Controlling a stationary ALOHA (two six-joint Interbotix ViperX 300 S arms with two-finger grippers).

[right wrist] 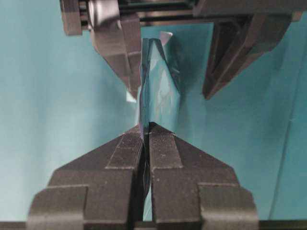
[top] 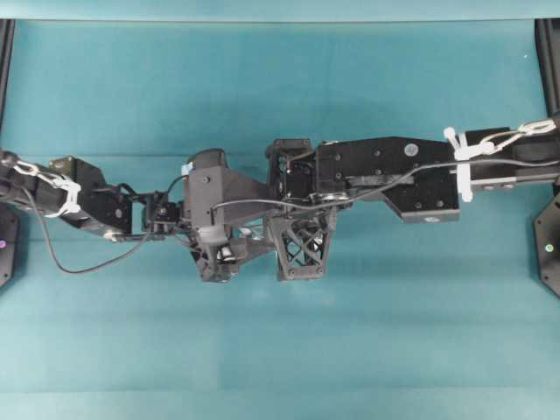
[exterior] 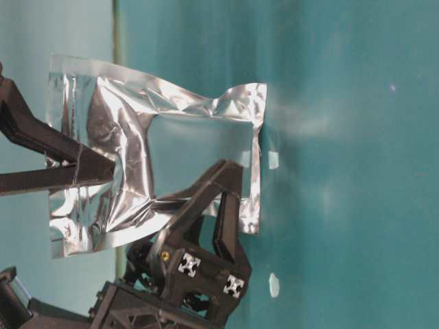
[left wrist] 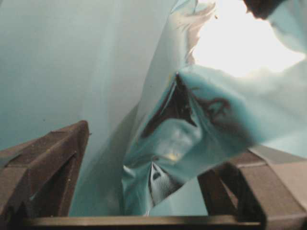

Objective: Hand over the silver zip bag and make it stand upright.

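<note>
The silver zip bag (exterior: pixel 137 137) hangs in the air, crinkled, with its flat face toward the table-level view. My right gripper (right wrist: pixel 146 128) is shut on one sealed edge of the bag (right wrist: pixel 160 91); it shows as a dark wedge (exterior: pixel 103 171) in the table-level view. My left gripper (left wrist: pixel 160 148) is open and straddles the opposite part of the bag (left wrist: pixel 192 129), one finger on each side (exterior: pixel 223 188). The right wrist view shows the left fingers (right wrist: pixel 120 52) flanking the foil, one close against it. Overhead, both grippers (top: pixel 219 258) (top: pixel 302 252) meet mid-table and hide the bag.
Teal cloth (top: pixel 280 350) covers the whole table. Black frame posts (top: pixel 7 52) (top: pixel 549 52) stand at the far corners. Arm bases (top: pixel 4 241) (top: pixel 549 245) sit at the left and right edges.
</note>
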